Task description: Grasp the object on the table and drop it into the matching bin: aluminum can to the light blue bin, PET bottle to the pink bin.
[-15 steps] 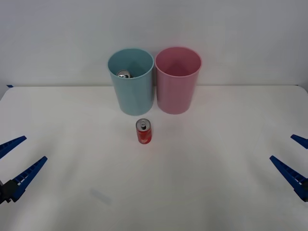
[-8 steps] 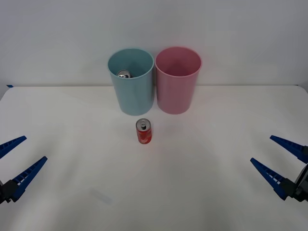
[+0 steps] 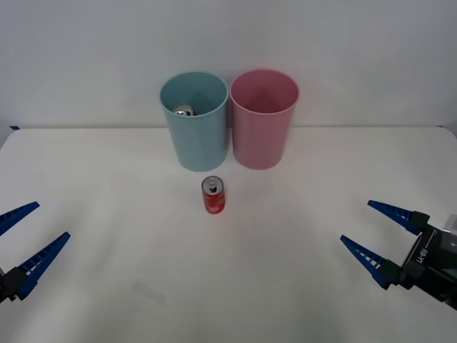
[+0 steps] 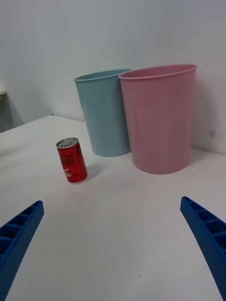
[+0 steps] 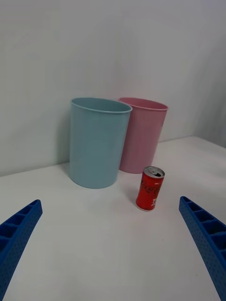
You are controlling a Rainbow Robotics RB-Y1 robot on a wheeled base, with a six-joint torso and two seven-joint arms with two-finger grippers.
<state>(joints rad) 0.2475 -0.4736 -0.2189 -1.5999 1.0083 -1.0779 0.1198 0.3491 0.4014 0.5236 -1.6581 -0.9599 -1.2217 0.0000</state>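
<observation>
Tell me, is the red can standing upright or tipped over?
Upright. The red can stands on the table with its silver top and pull tab facing up, in front of the blue bin, apart from it.

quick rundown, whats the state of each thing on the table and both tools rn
red can: upright on the table, untouched, top opened
light blue bin: upright, holds a silver can
pink bin: upright beside the blue one, looks empty
left tool: open, at the table's left edge
right tool: open, over the table's right side, facing the can
</observation>
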